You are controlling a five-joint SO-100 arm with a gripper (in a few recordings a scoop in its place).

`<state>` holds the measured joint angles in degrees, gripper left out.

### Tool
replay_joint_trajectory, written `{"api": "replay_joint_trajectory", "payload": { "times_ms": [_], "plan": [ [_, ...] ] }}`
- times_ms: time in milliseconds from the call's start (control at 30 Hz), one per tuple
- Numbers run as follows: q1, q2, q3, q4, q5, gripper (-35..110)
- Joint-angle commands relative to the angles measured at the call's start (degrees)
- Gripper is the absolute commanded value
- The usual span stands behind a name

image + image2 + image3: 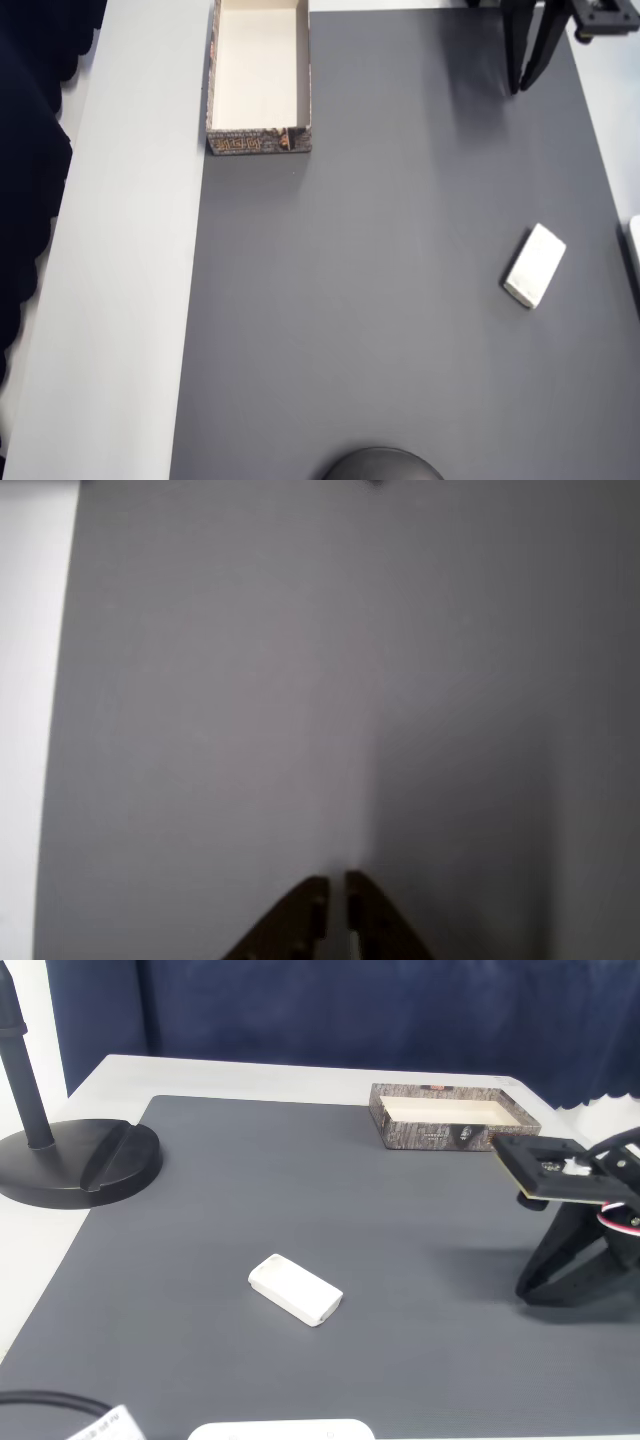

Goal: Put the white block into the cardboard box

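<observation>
The block (535,264) is seen lying flat on the dark mat (380,300), tilted at an angle, near the right edge in the overhead view and well apart from the box (259,143), which sits open and empty at the top left of the mat. In the fixed view the block (295,1289) lies in the foreground and the box (455,1130) at the far side, with the gripper (560,1280) parked at the right, tips down near the surface. In the wrist view the jaws (337,905) are seen drawn almost together, a thin slit between them, nothing held, and bare mat ahead. No approach has been made yet; the pick-up is judged to be the first step. The block looks small, rigid and light, with smooth faces and rounded corners, so some slip is possible. It is best taken across its narrow width at mid-length, jaws opened first and turned square to its long sides. The mat should offer enough grip to stop it skidding.
</observation>
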<state>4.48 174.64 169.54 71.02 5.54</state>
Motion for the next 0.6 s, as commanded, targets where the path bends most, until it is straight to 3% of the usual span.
{"api": "replay_joint_trajectory", "payload": {
  "times_ms": [0, 567],
  "plan": [
    [-0.2, -7.4, -8.6, -3.3, 0.8, -1],
    [0.4, -33.4, -25.5, -12.5, -5.2, 1]
  ]
}}
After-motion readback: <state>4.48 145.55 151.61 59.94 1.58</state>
